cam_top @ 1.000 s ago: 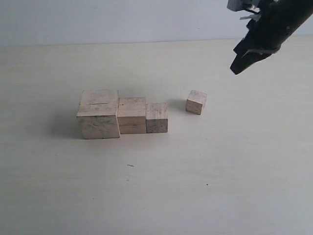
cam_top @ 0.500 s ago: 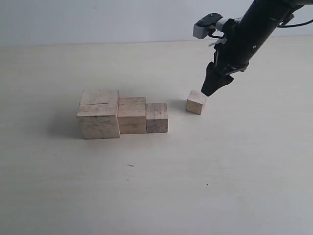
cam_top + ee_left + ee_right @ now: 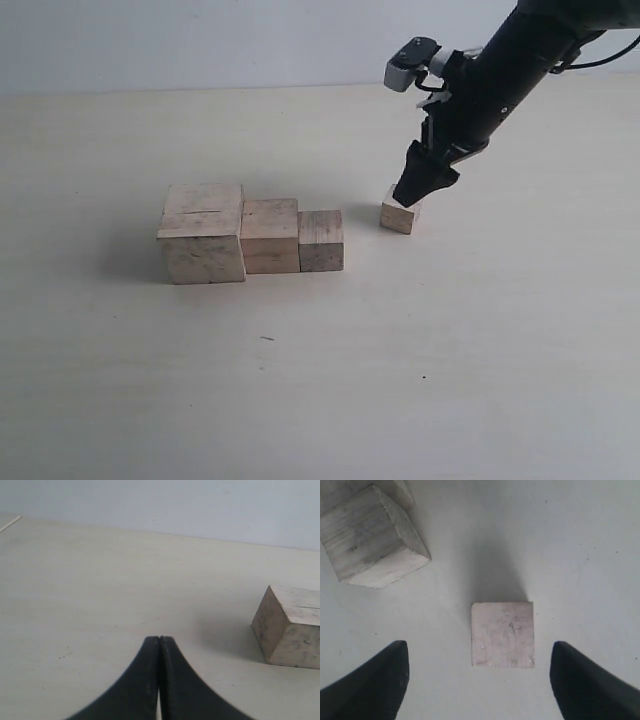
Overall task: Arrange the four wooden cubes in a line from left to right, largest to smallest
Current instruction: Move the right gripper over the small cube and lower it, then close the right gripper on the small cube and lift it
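Nearest us, the largest cube [image 3: 200,245], second cube [image 3: 270,236] and third cube [image 3: 321,241] sit touching in a row. At 2 o'clock, apart, lies the smallest cube [image 3: 398,218]. Our right gripper [image 3: 411,193] hangs over it, jaws spread wide, clear of it. Our left gripper [image 3: 159,639] is pinched together, empty.

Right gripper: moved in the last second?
Yes. The right gripper has come down and left from the exterior view's top right corner to just over the smallest cube, which hasn't shifted.
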